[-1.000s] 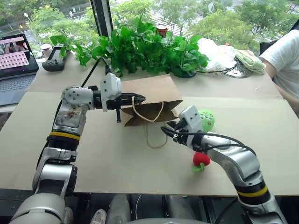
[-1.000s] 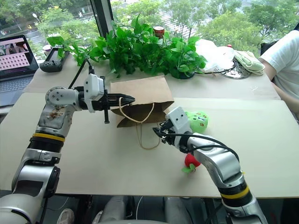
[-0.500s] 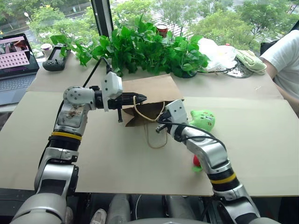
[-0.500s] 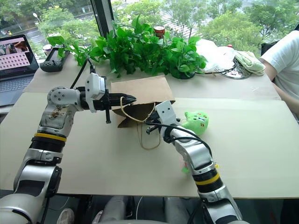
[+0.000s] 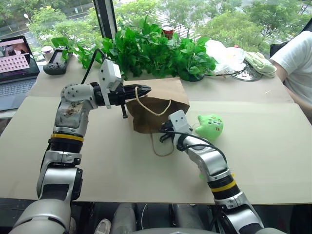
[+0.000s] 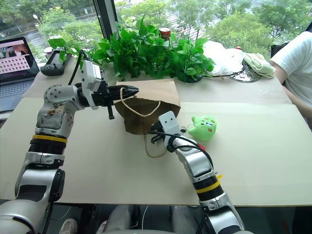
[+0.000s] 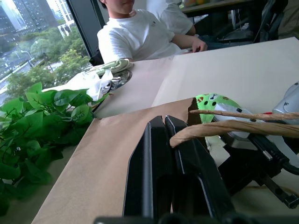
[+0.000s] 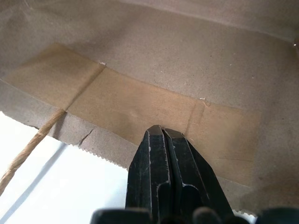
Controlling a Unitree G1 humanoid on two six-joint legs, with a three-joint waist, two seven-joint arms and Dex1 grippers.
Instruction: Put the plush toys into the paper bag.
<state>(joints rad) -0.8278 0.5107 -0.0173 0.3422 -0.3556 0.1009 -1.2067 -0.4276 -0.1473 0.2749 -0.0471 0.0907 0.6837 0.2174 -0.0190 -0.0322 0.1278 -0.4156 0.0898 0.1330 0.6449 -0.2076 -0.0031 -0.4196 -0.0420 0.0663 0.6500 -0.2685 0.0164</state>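
Since a second ago, your left gripper (image 5: 144, 89) has lifted the brown kraft paper bag (image 5: 161, 100) by its upper twine loop handle (image 5: 151, 110), so the bag's mouth now gapes toward you instead of lying flat. Your right gripper (image 6: 152, 130) has swung in from beside the toys to the bag's lower lip.

Your left gripper's black fingers are pressed together with the twine handle draped over them, as your left wrist view shows. Your right gripper's fingers are also pressed together, holding nothing, with their tips just over the serrated edge of the bag's lower panel in the right wrist view.

Nothing can be seen inside the bag from the head views or the right wrist view. Its long axis runs from the mouth near you back toward the leafy green plants (image 5: 156, 48), and the second twine loop (image 5: 160, 148) trails on the tan table cover (image 5: 273, 146).

Your light green plush toy with a face (image 5: 210, 126) lies on the table just right of the bag. The red round plush toy (image 6: 201, 146) is mostly hidden behind your right arm.
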